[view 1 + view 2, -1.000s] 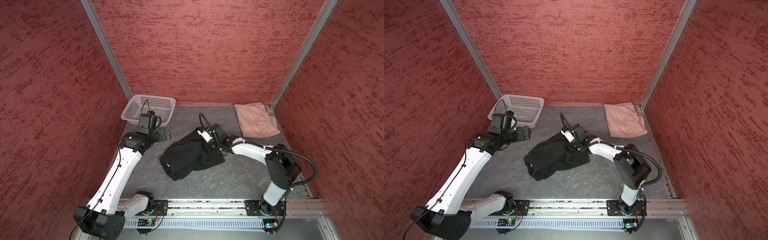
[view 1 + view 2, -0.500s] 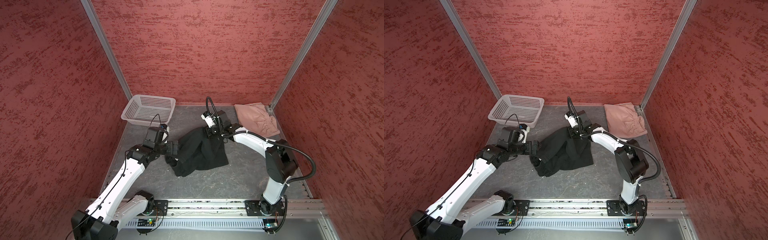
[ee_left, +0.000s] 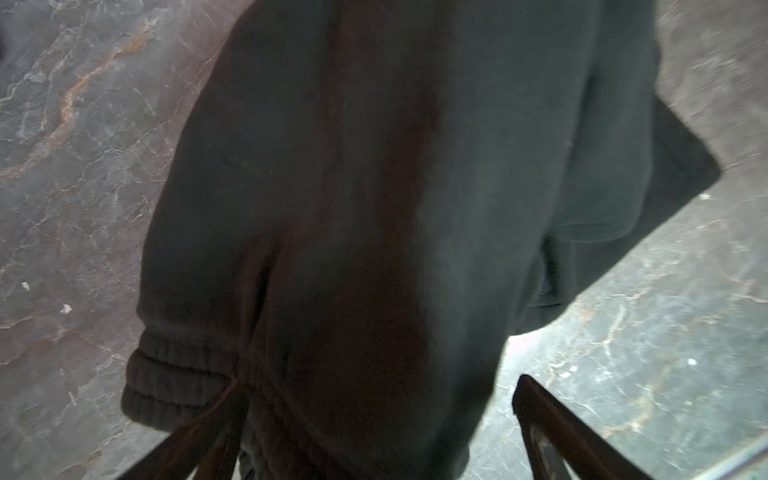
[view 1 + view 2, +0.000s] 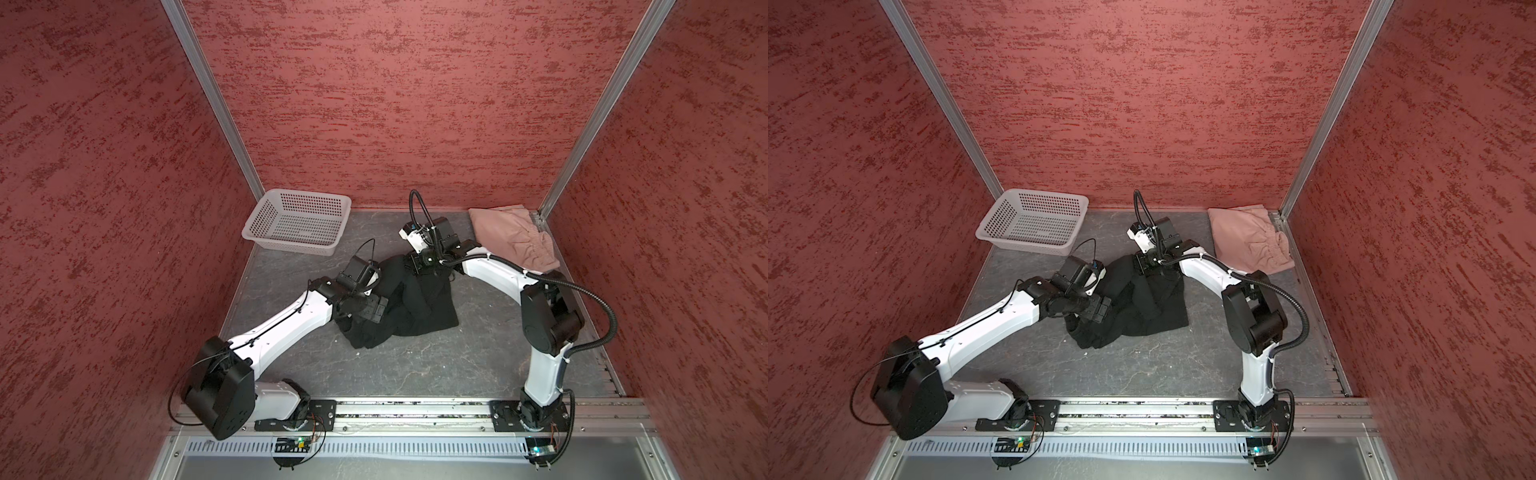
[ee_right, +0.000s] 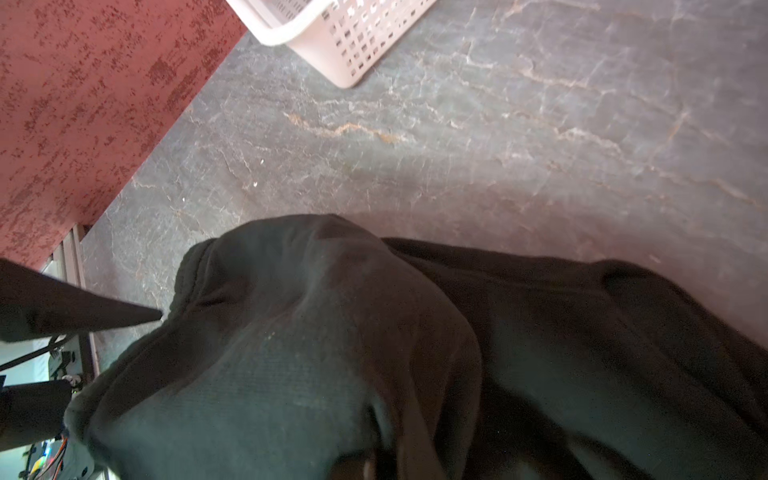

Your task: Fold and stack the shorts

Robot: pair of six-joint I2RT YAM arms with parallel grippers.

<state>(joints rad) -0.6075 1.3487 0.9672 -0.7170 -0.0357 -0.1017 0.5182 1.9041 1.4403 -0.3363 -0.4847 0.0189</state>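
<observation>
1. The black shorts [image 4: 419, 307] lie crumpled at the middle of the worktop [image 4: 415, 374] and are not yet folded. The pink shorts [image 4: 513, 239] lie in the far right corner, well apart from them. A white basket [image 4: 307, 192] stands in the far left corner.
2. The right gripper [image 4: 420, 266] is closed on the far edge of the black shorts, and the cloth rises in a tent to it. In the right wrist view the cloth hides its fingers.
3. The left gripper [image 3: 380, 388] stands with its jaws wide apart and holds nothing. In the left wrist view its fingers [image 3: 552, 419] straddle bunched cloth just beside the ribbed waistband [image 3: 174, 386].
4. Risk: the left gripper may close on several layers at once, because the cloth beneath it is gathered. The garment would then not spread flat.
5. Risk: the right gripper's hold is at the very edge. A pull from the other side could strip the cloth out of it.
6. Risk: pulling the two sides unevenly would leave the garment twisted, giving a crooked fold.
7. Risk: the right arm works near the pink shorts. A wide swing could drag them out of their corner.
</observation>
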